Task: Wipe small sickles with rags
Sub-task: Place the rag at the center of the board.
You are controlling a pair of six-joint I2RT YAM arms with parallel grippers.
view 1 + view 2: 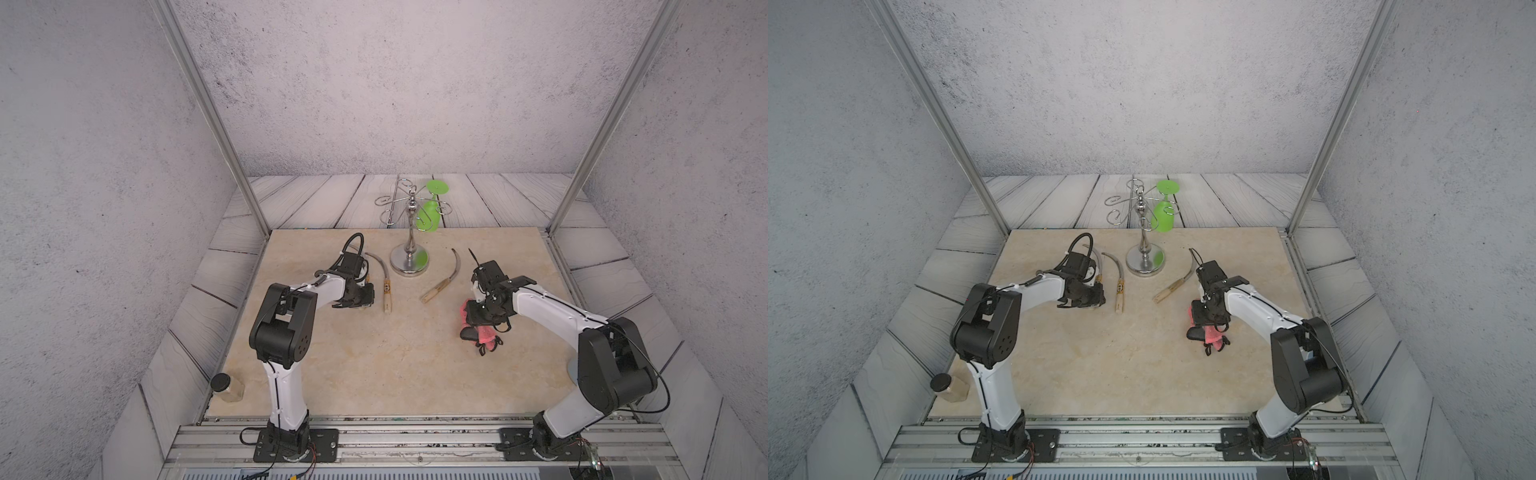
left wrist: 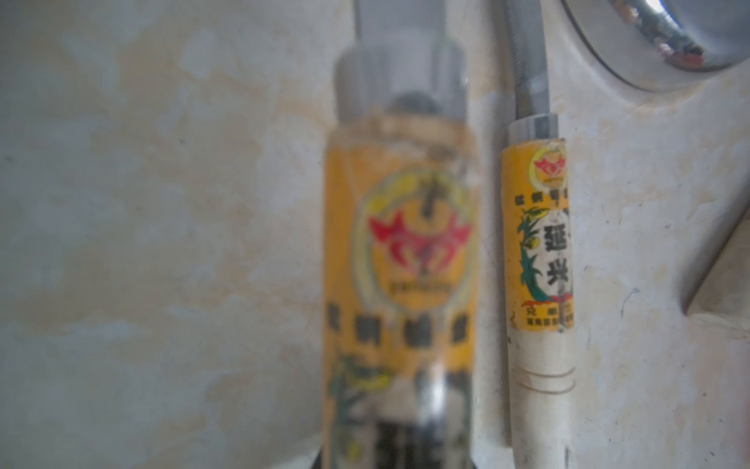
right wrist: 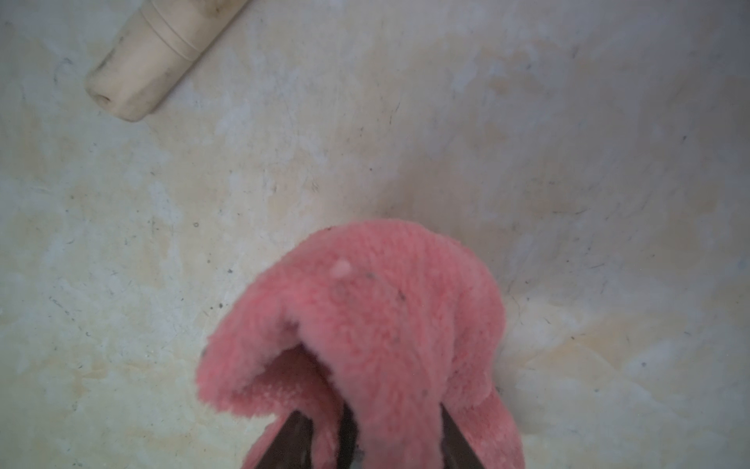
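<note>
Pink terry is seen bunched at the right gripper (image 3: 371, 418). The rag (image 3: 365, 316) is humped up from between the two dark fingers (image 3: 298, 436), which are set apart, but whether the cloth is pinched or merely lying there cannot be told. In both top views the rag is found on the beige tabletop (image 1: 374, 365) beneath that gripper, on the right side, with its black strap (image 1: 469, 333) at the nearer end.

The left gripper (image 1: 360, 300) is closed on the handle of a labelled sickle (image 2: 399, 243). This is shown blurred and close in the left wrist view, its yellow band turned to the camera. A second sickle (image 2: 537, 243), also banded in yellow, is laid flat just beside it and roughly parallel. The third sickle (image 1: 440, 284), without a band, is laid between the chrome stand (image 1: 409, 259) and the rag, apart from both. A green goblet (image 1: 430, 212) is hung upside down on the stand. A lidded jar (image 1: 226, 386) is stood at the near left corner.
</note>
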